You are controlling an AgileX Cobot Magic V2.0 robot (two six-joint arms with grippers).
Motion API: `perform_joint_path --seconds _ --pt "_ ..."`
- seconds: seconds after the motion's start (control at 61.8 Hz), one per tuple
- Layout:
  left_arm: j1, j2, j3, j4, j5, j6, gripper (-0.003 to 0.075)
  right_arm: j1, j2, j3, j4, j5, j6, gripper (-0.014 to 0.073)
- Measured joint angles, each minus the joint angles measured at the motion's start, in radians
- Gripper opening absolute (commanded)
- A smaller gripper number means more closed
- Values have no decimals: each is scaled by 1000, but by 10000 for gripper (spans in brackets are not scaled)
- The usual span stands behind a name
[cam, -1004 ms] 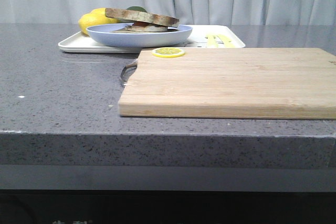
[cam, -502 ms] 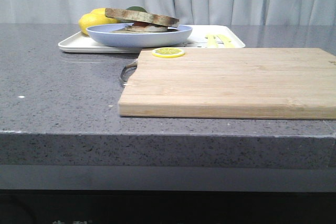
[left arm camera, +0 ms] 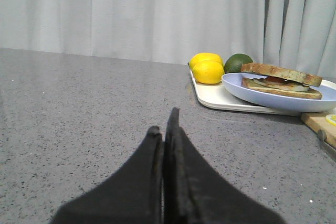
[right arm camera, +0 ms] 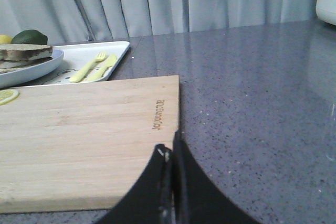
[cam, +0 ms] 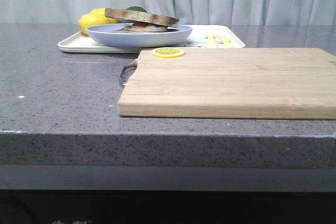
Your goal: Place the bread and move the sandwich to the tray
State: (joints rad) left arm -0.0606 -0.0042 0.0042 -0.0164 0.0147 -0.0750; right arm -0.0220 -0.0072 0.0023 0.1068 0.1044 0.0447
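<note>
On the white tray (cam: 210, 42) at the far side of the grey desk (cam: 58, 93), the light blue plate (cam: 139, 36) is sitting with the sandwich (cam: 140, 21) in it, the bread (cam: 142, 16) lying on top as its upper slice. Lemons (left arm camera: 207, 70) and a green fruit (left arm camera: 238, 62) are resting just behind the plate. The wooden cutting board (cam: 231, 80) is lying nearer, a lemon slice (cam: 168, 52) on its far corner. The left gripper (left arm camera: 164, 135) is hovering low over bare desk, jaws pressed together and empty, well apart from the sandwich. The right gripper (right arm camera: 170, 156) is moving low above the desk, jaws together, holding nothing.
</note>
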Motion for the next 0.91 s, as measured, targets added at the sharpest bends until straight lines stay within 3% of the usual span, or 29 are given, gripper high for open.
perform_joint_path --seconds 0.907 --pt "0 0 0 0 -2 0 -20 -4 -2 24 10 -50 0 -69"
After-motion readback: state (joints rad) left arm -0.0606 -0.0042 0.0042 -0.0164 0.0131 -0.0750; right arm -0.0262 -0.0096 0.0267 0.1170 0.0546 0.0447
